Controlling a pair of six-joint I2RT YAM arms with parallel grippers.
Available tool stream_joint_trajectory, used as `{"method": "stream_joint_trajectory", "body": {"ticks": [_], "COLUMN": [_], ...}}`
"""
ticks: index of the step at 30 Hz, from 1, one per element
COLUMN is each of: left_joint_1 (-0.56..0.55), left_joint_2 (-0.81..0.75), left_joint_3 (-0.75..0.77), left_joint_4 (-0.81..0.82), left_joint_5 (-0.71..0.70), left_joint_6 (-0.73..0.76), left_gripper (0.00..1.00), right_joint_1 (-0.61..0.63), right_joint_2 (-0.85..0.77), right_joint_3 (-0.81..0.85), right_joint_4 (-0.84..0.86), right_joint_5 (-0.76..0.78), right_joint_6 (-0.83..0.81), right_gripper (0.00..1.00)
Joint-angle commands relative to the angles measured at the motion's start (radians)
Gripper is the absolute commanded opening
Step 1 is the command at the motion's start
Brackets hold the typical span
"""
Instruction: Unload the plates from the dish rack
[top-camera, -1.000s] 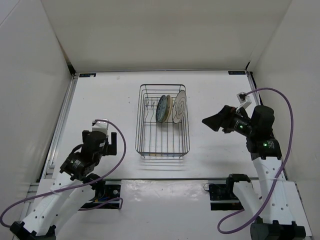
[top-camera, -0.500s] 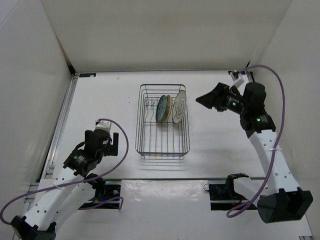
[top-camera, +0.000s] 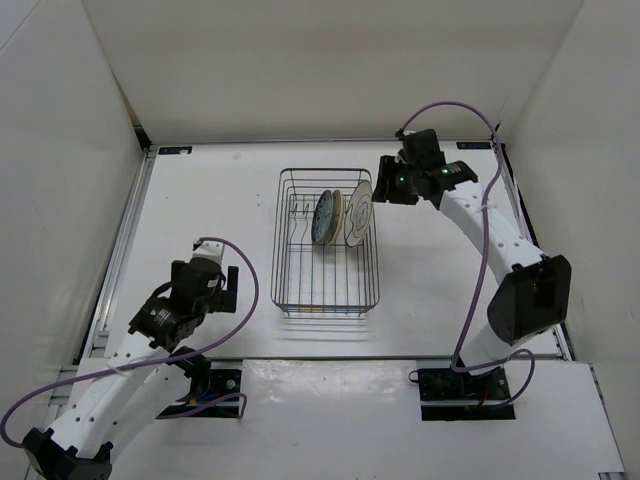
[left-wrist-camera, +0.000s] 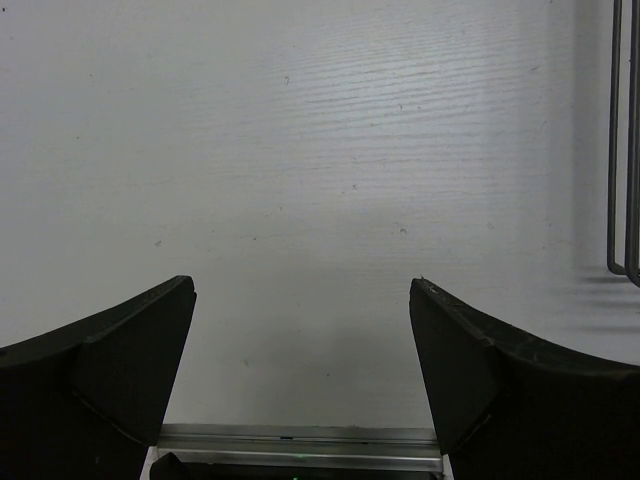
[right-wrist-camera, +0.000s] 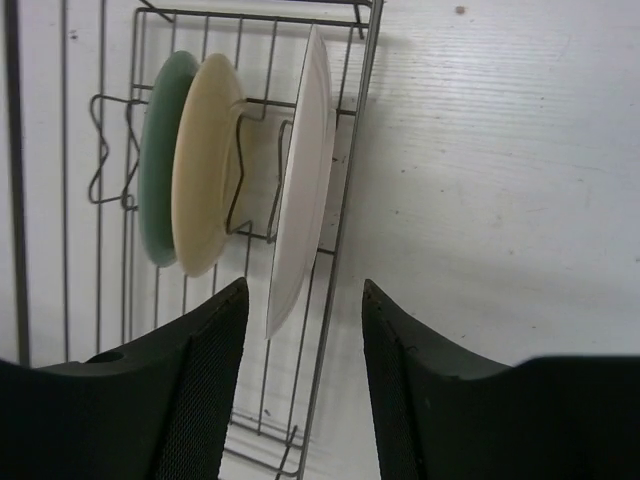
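Note:
The dark wire dish rack (top-camera: 278, 240) stands mid-table with three plates upright in its far half: blue-grey (top-camera: 322, 217), cream-yellow (top-camera: 337, 210) and white with dark rings (top-camera: 359, 212). My right gripper (top-camera: 386, 188) is open just right of the white plate, by the rack's right rim. In the right wrist view the gripper (right-wrist-camera: 305, 300) straddles the lower edge of the white plate (right-wrist-camera: 300, 170), without touching; the cream plate (right-wrist-camera: 205, 160) and the blue-grey plate (right-wrist-camera: 158, 160) stand to its left, with the rack's rim wire (right-wrist-camera: 345, 200) close by. My left gripper (top-camera: 205, 280) is open and empty over bare table, left of the rack.
In the left wrist view the open gripper (left-wrist-camera: 302, 290) looks at white tabletop, with rack wire (left-wrist-camera: 612, 150) at the right edge and a metal rail (left-wrist-camera: 300, 435) at the near table edge. White walls enclose the table on three sides.
My right arm has swung down and left from the table's right side to the rack's right rim by the white plate. The left arm has barely moved.

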Motion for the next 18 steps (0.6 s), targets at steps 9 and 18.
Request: {"method": "stream_joint_trajectory", "body": {"ticks": [9, 18], "left_joint_1": [-0.002, -0.003], "left_joint_2": [0.012, 0.023], "left_joint_3": [0.027, 0.028], "left_joint_4": [-0.012, -0.015], "left_joint_5": [-0.013, -0.013], "left_joint_6": [0.003, 0.005], "left_gripper": [1.0, 1.0], "right_joint_1": [0.086, 0.13], "right_joint_2": [0.104, 0.274], "right_joint_3": [0.188, 0.35], "right_joint_4": [-0.057, -0.167], "right_joint_5": [0.252, 0.347], "right_joint_6": [-0.059, -0.055], "right_gripper": [0.51, 0.37]}}
